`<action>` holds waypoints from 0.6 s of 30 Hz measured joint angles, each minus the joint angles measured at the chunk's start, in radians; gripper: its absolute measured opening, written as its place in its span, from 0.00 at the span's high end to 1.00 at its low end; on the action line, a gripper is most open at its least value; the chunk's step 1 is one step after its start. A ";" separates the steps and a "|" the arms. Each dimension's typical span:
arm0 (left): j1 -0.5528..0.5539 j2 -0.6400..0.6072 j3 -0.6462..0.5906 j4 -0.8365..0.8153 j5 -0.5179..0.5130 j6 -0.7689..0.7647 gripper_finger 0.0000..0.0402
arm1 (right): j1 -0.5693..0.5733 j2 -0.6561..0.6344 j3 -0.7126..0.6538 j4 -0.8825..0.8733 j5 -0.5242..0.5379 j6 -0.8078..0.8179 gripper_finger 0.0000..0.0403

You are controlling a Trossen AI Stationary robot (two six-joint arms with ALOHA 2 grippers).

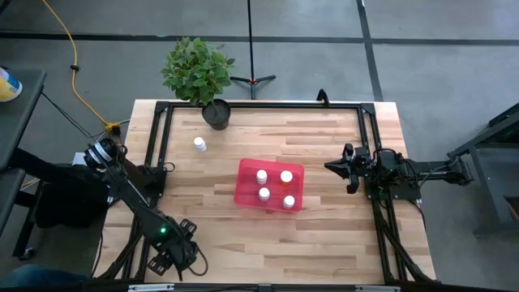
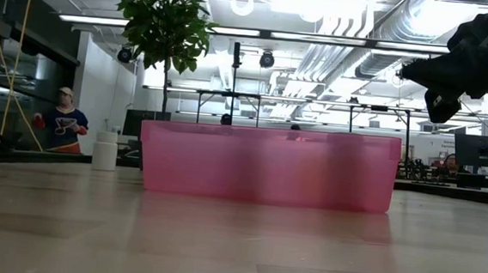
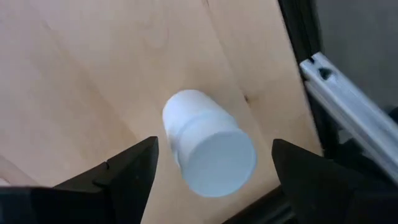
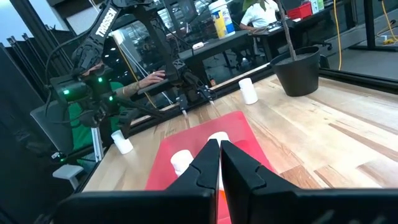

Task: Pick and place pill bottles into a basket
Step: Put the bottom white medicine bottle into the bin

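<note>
The red-pink basket (image 1: 243, 188) sits mid-table and holds several white-capped pill bottles (image 1: 261, 175). One of them has an orange body (image 1: 289, 202). Another white bottle (image 1: 199, 144) stands on its base far left of the basket. It also shows in the low view (image 2: 105, 154). My left gripper (image 3: 211, 168) is open at the table's near left corner. Its fingers stand on either side of a white bottle (image 3: 208, 149) standing on the wood, with a gap at each side. My right gripper (image 1: 345, 168) is shut and empty, raised to the right of the basket (image 4: 205, 134).
A potted plant (image 1: 216, 112) stands at the far edge, left of centre. Black frame rails (image 1: 158, 146) run along the left, right and far sides. The frame rail (image 3: 348, 99) lies close beside the bottle under my left gripper. A person (image 2: 63, 119) stands in the room behind.
</note>
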 joint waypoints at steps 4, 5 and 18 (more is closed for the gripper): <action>-0.031 0.000 0.000 0.006 -0.057 0.000 0.13 | 0.000 0.000 0.000 0.000 0.000 -0.007 0.98; -0.032 0.000 0.000 0.005 -0.071 -0.001 0.13 | 0.000 0.000 0.000 0.000 0.000 -0.008 0.98; -0.038 0.000 0.000 0.011 -0.095 0.022 0.20 | 0.000 0.000 0.000 0.000 0.000 -0.008 0.98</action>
